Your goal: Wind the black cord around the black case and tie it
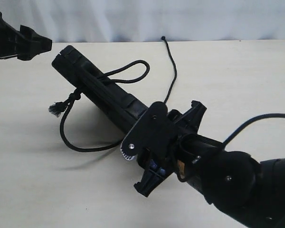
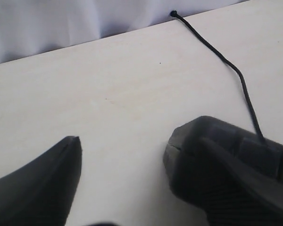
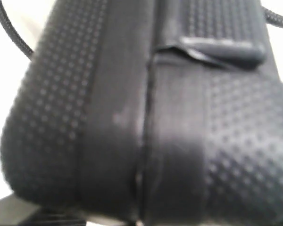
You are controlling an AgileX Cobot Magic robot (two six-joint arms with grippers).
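The black case (image 1: 102, 90) is held up on its long edge, slanting from the far left down to my right gripper (image 1: 145, 129), which is shut on its near end. In the right wrist view the dimpled case (image 3: 132, 117) fills the frame and hides the jaws. The black cord (image 1: 133, 71) goes round the case, with a loop on the far side, a knot and frayed tip (image 1: 55, 109) on the left, a slack bight (image 1: 76, 145) on the table and a tail up to the knobbed tip (image 1: 163, 37). My left gripper (image 1: 38, 40) hovers open just left of the case's far end.
The pale table (image 1: 237, 80) meets a white curtain (image 1: 147, 19) at its far edge. In the left wrist view the cord tail (image 2: 226, 61) runs from the knobbed tip (image 2: 173, 13) to a dark bulk (image 2: 212, 155) at one finger, probably the case's end.
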